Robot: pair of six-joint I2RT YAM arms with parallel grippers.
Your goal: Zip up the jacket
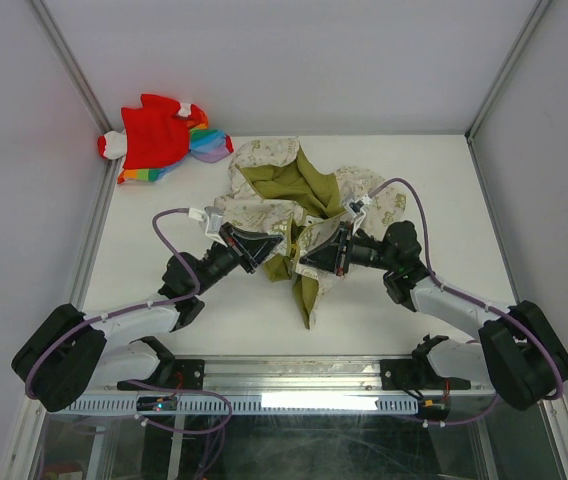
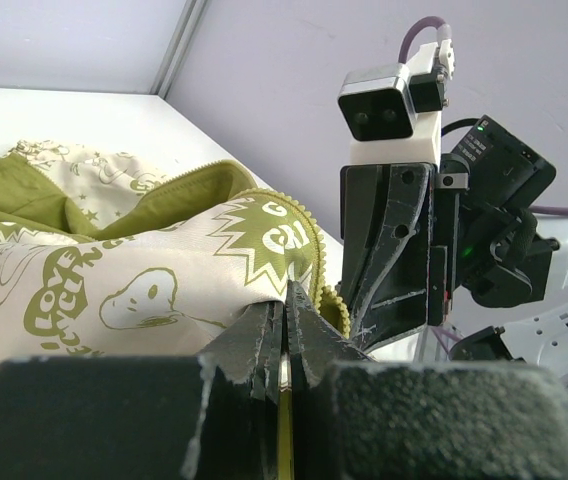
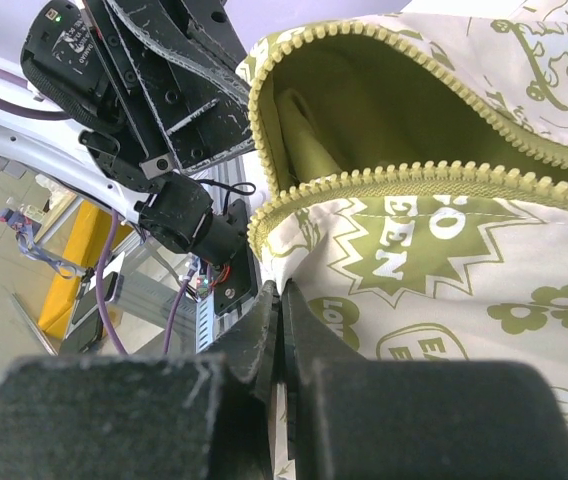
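Observation:
The jacket (image 1: 294, 195), cream-white with olive motifs and olive lining, lies crumpled mid-table with its front open. My left gripper (image 1: 269, 250) is shut on the jacket's fabric near its zipper edge; in the left wrist view (image 2: 289, 300) the printed cloth (image 2: 154, 290) bunches out of the closed jaws. My right gripper (image 1: 304, 258) is shut on the other front panel; in the right wrist view (image 3: 282, 295) the cloth (image 3: 444, 270) and its toothed zipper strip (image 3: 424, 180) rise from the jaws. The two grippers face each other closely, the cloth lifted between them.
A red and rainbow-coloured garment (image 1: 164, 138) lies at the table's far left corner. Cage walls stand at both sides and the back. An olive flap of the jacket (image 1: 307, 295) hangs toward the near edge.

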